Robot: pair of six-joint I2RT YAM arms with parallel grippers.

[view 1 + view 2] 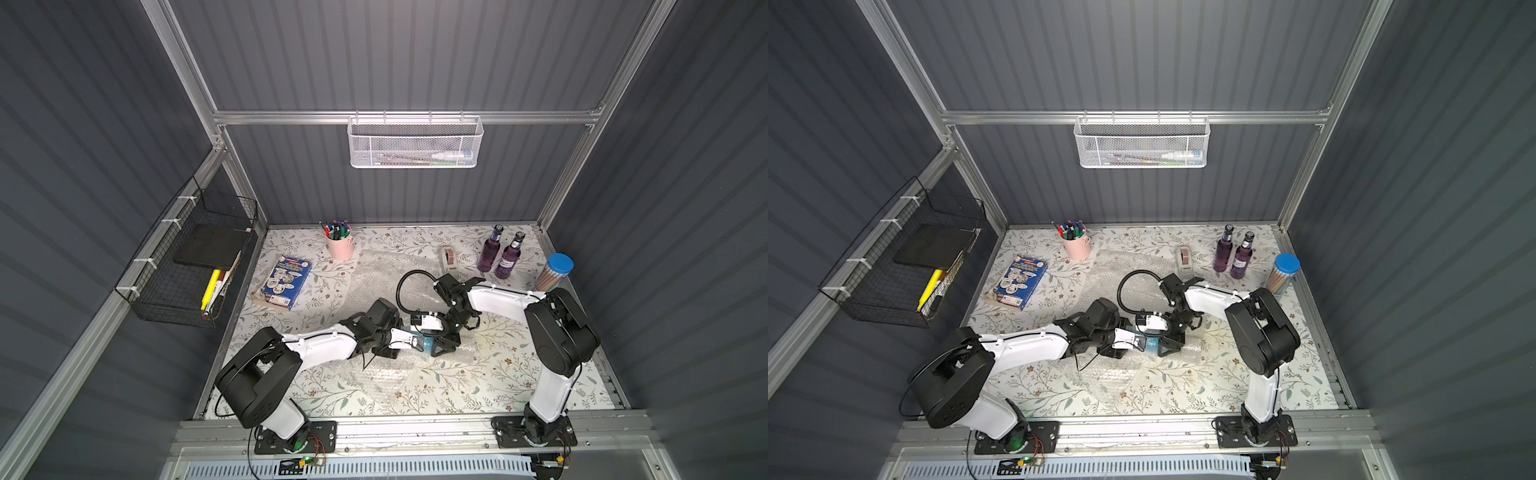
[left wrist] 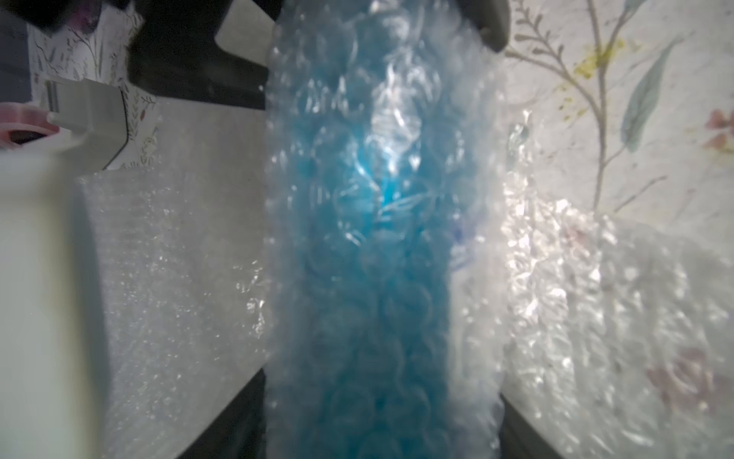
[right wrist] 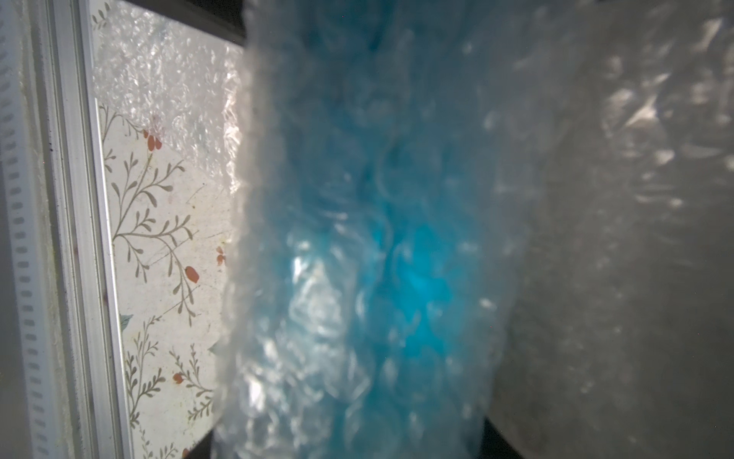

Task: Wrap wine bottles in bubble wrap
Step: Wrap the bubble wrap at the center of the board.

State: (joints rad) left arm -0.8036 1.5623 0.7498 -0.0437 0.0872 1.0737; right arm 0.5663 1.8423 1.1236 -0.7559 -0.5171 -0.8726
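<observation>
Meeting low over the middle of the table, left claw and right claw just beside each other. Straddling a blue bottle rolled in bubble wrap, with the left claw's dark fingers lying close against the roll on both sides, yet leaving a true grip impossible to tell. Crowding the right claw's own camera with the same wrapped roll, hiding its fingers and leaving its opening and hold impossible to tell. Trailing loose wrap onto the table beside both claws. Standing upright well beyond the right claw, toward the back wall, 2 purple bottles, bare, near a tape dispenser.
</observation>
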